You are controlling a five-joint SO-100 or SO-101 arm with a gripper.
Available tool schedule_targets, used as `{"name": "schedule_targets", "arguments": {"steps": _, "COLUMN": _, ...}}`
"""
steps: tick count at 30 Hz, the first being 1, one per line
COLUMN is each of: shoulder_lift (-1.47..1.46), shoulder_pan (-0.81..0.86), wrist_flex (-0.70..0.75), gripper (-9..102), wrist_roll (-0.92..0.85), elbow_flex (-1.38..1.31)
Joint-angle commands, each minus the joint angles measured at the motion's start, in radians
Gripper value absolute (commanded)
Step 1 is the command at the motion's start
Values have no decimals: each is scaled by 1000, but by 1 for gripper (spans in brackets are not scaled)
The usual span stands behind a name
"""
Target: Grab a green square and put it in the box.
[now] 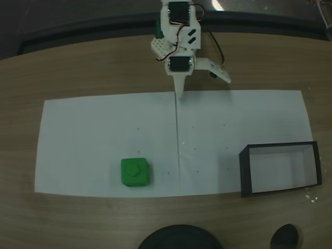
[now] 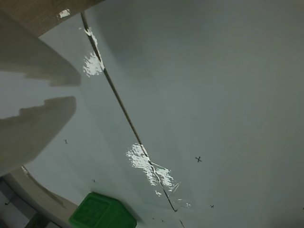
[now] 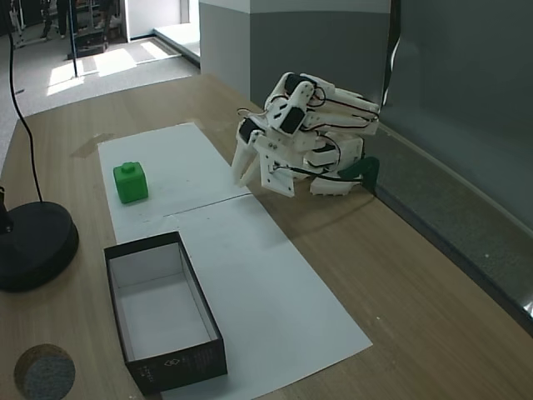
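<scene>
Progress: nothing done yet; grab and drop both remain.
Green square (image 1: pixel 135 172): lower left of centre on white paper, untouched.
Box (image 1: pixel 280 168): lower right, empty.
End effector (image 1: pixel 179 93): top centre, fully shut, holding nothing.

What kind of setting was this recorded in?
Probably an indoor lab or workshop bench. A wooden table carries white paper sheets laid out as a work mat, a small white arm sits folded at the back edge, and an open, sunlit floor lies beyond.
</scene>
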Motion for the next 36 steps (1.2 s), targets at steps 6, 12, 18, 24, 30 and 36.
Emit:
{"name": "schedule_targets", "arguments": {"steps": 6, "shoulder_lift": 21, "shoulder_pan": -2, "wrist_flex": 11, "gripper": 0, "wrist_roll": 8, "elbow_flex": -57}}
{"name": "schedule_targets", "arguments": {"steps": 12, "shoulder_lift": 23, "shoulder_pan": -18, "wrist_flex": -84, "gripper": 0, "wrist_roll": 17, "elbow_flex": -43}}
{"name": "schedule_targets", "arguments": {"steps": 18, "shoulder_lift": 23, "shoulder_pan": 74, "wrist_flex": -267, "gripper": 0, "wrist_roll": -15, "elbow_flex": -67}}
{"name": "schedule_targets", "arguments": {"steps": 24, "shoulder_lift": 5, "shoulder_pan": 196, "wrist_flex": -345, "gripper": 18, "wrist_roll": -224, "elbow_flex": -166}}
{"name": "schedule_targets", "arguments": {"steps": 30, "shoulder_lift": -80, "shoulder_pan": 207, "wrist_flex": -339, "gripper": 26, "wrist_roll": -216, "elbow_flex": -304}}
{"name": "schedule_targets", "arguments": {"steps": 36, "shoulder_lift": -518, "shoulder_pan": 209, "wrist_flex": -336, "gripper": 30, "wrist_roll": -156, "elbow_flex": -569}}
